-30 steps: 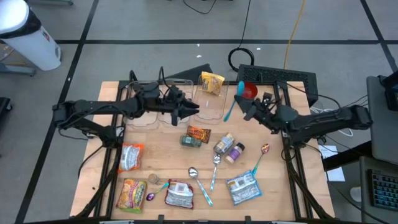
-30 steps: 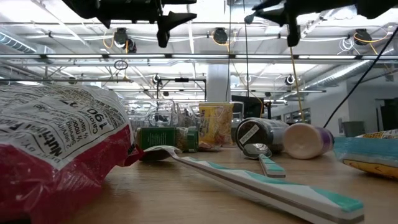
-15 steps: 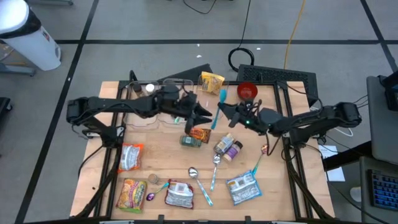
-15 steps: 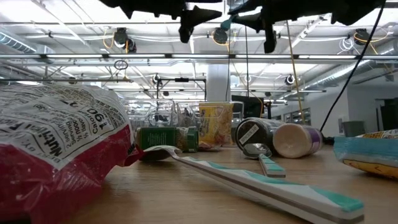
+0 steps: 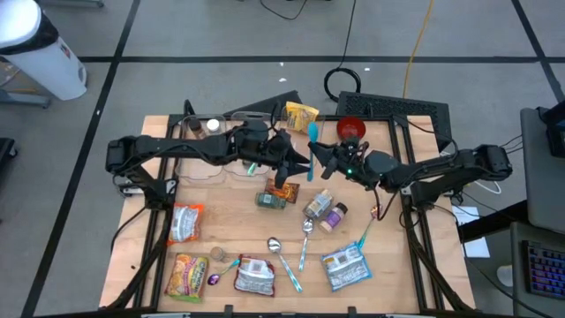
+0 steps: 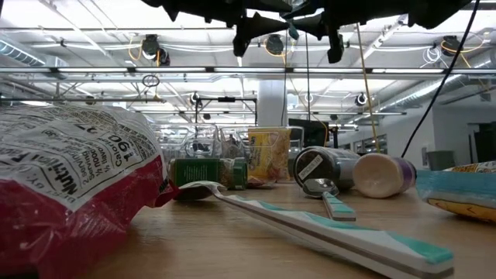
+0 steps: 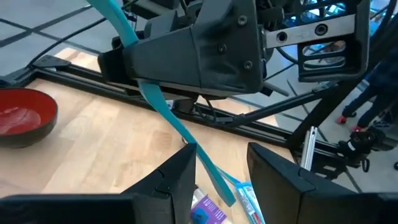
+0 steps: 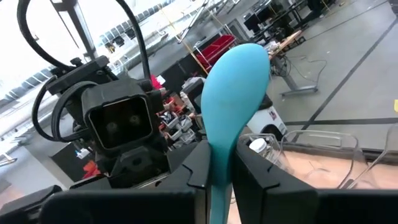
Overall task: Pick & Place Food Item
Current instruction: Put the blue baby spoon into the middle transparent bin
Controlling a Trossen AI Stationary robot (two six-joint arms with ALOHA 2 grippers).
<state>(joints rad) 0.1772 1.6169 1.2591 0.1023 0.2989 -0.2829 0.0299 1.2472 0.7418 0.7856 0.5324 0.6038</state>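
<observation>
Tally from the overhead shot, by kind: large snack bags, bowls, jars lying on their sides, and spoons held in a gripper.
Large snack bags: 5
Red bowl: 1
Jars on their sides: 3
Teal spoon in the right gripper: 1
Total: 10

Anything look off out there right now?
Yes: the right end effector is shut on a teal spoon, not food, held in the air facing the open left end effector. Nothing looks spilled.

The air above the table's (image 5: 221, 208) middle is blocked by both arms meeting there; bare wood is left between the snack bags (image 5: 187, 221) and the cans (image 5: 322, 208).
</observation>
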